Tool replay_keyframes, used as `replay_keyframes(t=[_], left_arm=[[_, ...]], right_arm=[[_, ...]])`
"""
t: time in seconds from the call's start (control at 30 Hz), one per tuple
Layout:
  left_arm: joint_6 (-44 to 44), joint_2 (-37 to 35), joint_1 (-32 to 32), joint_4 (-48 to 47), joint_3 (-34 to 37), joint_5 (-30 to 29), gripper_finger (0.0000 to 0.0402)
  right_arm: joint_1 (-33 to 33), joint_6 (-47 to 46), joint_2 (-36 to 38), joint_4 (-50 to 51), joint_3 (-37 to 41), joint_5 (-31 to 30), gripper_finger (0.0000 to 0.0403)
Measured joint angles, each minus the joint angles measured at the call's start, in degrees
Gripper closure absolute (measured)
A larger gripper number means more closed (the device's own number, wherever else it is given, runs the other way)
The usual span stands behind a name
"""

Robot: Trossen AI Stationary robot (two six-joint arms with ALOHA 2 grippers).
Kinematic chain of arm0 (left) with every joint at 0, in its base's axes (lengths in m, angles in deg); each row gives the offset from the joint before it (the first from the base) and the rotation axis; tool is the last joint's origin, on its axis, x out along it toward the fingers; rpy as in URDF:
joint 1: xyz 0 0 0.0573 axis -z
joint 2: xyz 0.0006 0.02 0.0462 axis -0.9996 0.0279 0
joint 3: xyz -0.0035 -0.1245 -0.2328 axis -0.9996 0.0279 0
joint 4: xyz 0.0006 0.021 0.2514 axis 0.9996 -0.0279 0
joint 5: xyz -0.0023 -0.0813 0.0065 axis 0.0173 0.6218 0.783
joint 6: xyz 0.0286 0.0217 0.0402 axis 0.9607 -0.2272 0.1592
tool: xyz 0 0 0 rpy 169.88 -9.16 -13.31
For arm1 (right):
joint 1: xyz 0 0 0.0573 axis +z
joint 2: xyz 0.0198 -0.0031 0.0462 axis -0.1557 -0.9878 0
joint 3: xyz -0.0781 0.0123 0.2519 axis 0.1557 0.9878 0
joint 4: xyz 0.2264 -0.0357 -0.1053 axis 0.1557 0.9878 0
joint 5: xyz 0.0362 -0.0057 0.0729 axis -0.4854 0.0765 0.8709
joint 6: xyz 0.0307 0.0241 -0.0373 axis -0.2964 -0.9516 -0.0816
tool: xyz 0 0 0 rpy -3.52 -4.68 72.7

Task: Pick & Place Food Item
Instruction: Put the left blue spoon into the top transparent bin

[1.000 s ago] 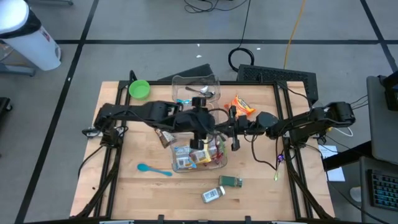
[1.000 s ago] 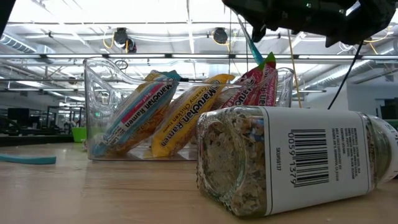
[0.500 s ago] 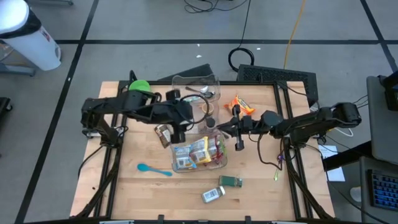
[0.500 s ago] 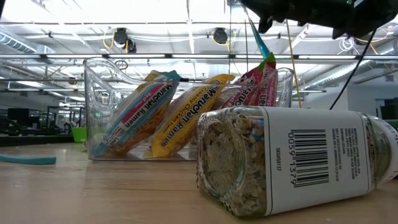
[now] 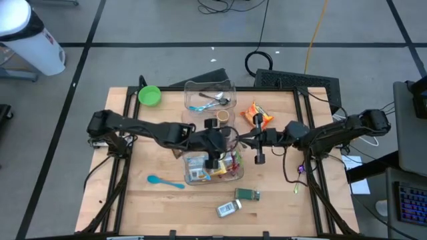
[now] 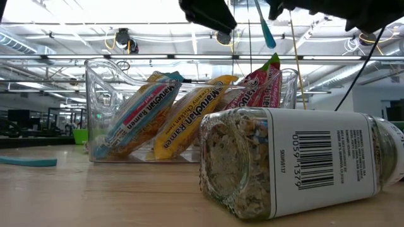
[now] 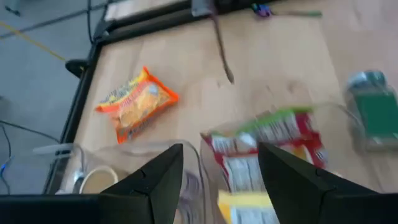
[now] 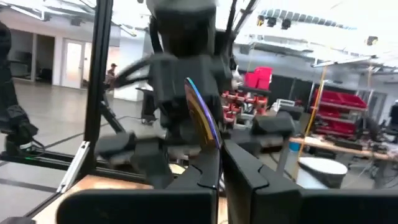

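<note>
A clear container [image 5: 212, 167] near the table's middle holds several ramen packets [image 6: 189, 113], standing on edge. My left gripper [image 5: 213, 159] hovers over it, open and empty; its fingers [image 7: 155, 180] stand wide apart above the red packet [image 7: 273, 134] and the yellow packet [image 7: 249, 208]. My right gripper [image 5: 250, 140] is just right of the container and shut on a thin teal strip [image 6: 265, 31]. It points toward the left arm, which fills the right wrist view. My right gripper pinches the thin strip [image 8: 202, 121] between its two fingers, which come level from the table's right. The strip shows edge-on and sticks out past the fingertips. In the low view its free end [image 6: 271, 44] slants down, clear of the packets and container.
A second clear container [image 5: 210, 97] with spoons stands at the far side, with a green bowl [image 5: 149, 95] to its left and an orange snack bag [image 5: 259, 115] to its right. A blue spoon [image 5: 163, 181] and two jars [image 5: 247, 194] [image 5: 228, 209] lie near the front.
My left gripper drew back toward the table's left, then came back over the ramen container. My right gripper has gone up and slightly toward the table's right with the teal strip, whose free end has risen from beside the red packet's top. The packets have not moved.
</note>
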Motion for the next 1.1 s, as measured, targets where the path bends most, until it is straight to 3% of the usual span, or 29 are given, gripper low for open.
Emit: replay_keyframes(t=[0.13,0.37,0.57,0.7,0.87,1.1], left_arm=[[0.6,0.0,-1.4,10.6,4.5,0.3,0.0188],[2.2,-0.1,-3.4,26.7,8.2,12.2,0.0188],[2.1,-0.1,-4.1,38.2,11.9,12.9,0.0188],[1.9,-0.1,-4.6,46.9,14.3,12.9,0.0188],[-0.2,-0.1,-5.2,52.0,14.9,12.9,0.0188],[-1.5,-0.1,-5.4,52.1,14.9,12.8,0.0188]], right_arm=[[1.1,1.8,0.8,-1.1,0.0,-0.3,0.0403],[2.5,2.7,5.0,-13.0,6.4,-1.5,0.0403],[2.6,1.5,7.9,-26.9,13.3,-1.4,0.0403],[2.6,0.8,7.5,-28.0,14.2,-1.4,0.0403],[2.5,0.9,4.7,-31.0,14.2,-1.2,0.0403],[2.5,0.9,0.3,-33.2,12.2,0.4,0.0403]])
